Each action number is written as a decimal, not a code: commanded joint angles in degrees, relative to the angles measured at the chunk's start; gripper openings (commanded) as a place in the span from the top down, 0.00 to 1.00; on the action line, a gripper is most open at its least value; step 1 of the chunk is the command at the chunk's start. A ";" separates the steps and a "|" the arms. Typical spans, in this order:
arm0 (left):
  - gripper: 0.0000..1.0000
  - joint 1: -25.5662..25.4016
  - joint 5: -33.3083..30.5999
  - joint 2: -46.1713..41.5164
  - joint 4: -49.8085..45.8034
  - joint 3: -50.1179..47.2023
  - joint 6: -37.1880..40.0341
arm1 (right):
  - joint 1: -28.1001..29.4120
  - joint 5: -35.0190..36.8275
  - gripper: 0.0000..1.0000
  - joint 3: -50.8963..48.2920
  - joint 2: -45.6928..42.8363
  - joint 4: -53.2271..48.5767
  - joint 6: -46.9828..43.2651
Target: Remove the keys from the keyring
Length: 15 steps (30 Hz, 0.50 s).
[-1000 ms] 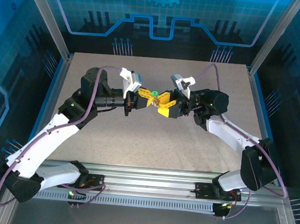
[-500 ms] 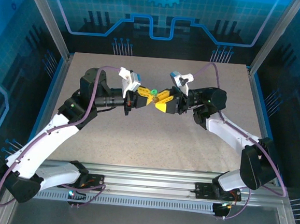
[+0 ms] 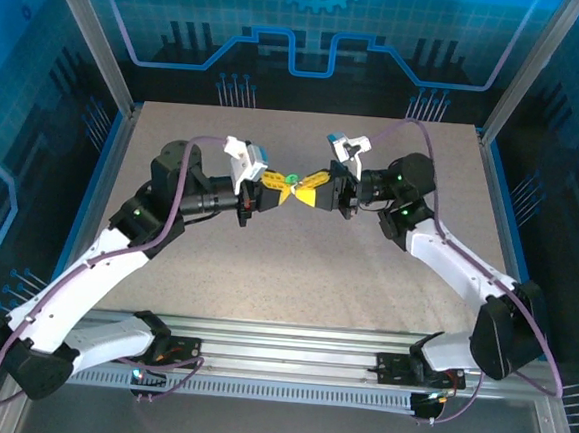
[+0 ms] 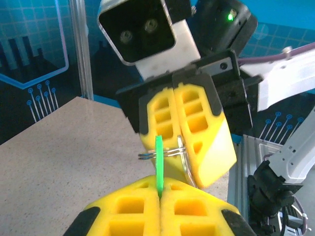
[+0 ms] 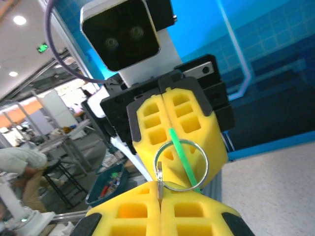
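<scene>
**Arm hardware, visual check**

Left arm [image 3: 105, 262] and right arm [image 3: 447, 257] are showing white shells over black joints. Purple cables [image 3: 177, 203] are trailing along both. Yellow fingers [image 4: 197, 123] are showing moulded square pockets. A white camera housing [image 4: 142, 32] is carrying two lenses, and a green LED [image 4: 229, 17] is glowing.

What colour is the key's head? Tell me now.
The key head is bright green, clearest in the left wrist view.

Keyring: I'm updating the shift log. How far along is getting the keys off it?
Done: the left gripper is shut on the green key, the right gripper on the keyring, both held in mid-air. In hand: passing the key and ring to the right gripper, it seems. Left: the key is threaded through the ring, so nothing is off yet.
</scene>
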 commanded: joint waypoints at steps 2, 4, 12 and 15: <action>1.00 -0.14 -5.21 -2.93 1.80 -3.55 0.13 | -0.49 5.77 1.00 9.00 -4.61 -43.20 -26.05; 0.91 -0.15 -7.22 -3.90 2.97 -6.03 -0.53 | -0.26 9.55 1.00 13.69 -4.43 -58.59 -34.44; 0.57 0.00 -12.73 -8.91 10.20 -16.73 -6.18 | 0.13 25.36 1.00 30.63 2.85 -95.74 -48.53; 0.53 -0.07 -12.59 -9.38 11.53 -18.67 -8.01 | 0.83 29.11 1.00 32.75 3.50 -99.58 -50.38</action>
